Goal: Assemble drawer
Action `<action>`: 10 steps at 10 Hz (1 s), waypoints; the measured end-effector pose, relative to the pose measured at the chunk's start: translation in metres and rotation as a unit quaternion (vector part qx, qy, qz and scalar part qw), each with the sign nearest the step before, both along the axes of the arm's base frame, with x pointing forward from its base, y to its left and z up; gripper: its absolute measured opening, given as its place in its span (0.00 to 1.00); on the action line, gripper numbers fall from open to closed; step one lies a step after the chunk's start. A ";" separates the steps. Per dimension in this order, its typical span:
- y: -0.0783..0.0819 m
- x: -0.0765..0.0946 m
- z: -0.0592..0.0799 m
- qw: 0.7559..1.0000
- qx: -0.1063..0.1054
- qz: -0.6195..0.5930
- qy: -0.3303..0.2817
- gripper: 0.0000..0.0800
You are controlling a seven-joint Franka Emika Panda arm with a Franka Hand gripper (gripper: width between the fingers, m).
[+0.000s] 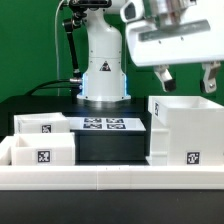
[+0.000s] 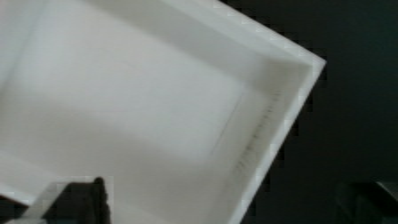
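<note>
The desk (image 1: 110, 150) is being occupied at its front corner on the exterior view's right by the drawer's large shell (image 1: 185, 135). Two tray boxes (image 1: 40, 152) are being kept at the opposite front corner. Above the shell, the pincer (image 1: 188, 78) is being held wide open, empty.

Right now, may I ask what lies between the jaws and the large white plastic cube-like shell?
Nothing: the exterior view shows bare air between the open gripper and the white shell.
</note>
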State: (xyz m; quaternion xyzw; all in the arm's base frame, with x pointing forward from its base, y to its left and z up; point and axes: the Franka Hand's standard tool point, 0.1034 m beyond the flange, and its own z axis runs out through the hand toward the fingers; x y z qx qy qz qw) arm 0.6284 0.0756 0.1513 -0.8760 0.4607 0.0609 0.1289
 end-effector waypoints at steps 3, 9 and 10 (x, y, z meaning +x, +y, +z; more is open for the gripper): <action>-0.003 -0.006 0.005 1.000 -0.005 0.017 -0.017 0.81; -0.040 -0.014 0.000 0.940 -0.032 0.334 -0.064 0.81; -0.042 -0.014 0.000 0.929 -0.032 0.363 -0.070 0.81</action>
